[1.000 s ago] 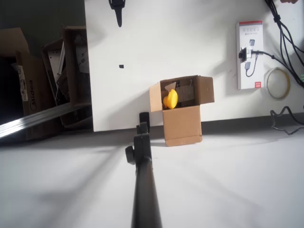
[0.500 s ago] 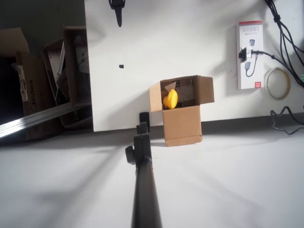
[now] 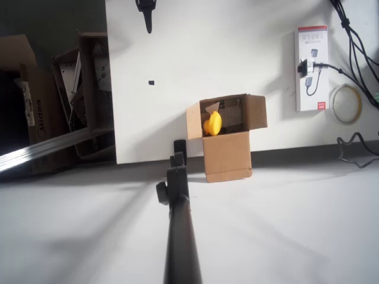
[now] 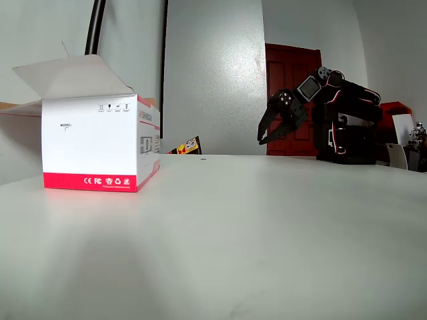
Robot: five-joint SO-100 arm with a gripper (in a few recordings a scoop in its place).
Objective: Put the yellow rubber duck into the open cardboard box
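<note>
Duck (image 3: pixel 212 123) inside cardboard box (image 3: pixel 227 155); fingers (image 4: pixel 272 128) shut, empty, off table (image 4: pixel 220 227).

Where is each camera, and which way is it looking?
Overhead view: sits high above, looks straight down at the white table, where the yellow rubber duck lies inside the open cardboard box; the dark gripper pokes in at the top edge.
Fixed view: sits low at table level, looks across the tabletop at the black arm, its gripper hanging with jaws shut.
Both views share the table, the gripper and the white and red box.
</note>
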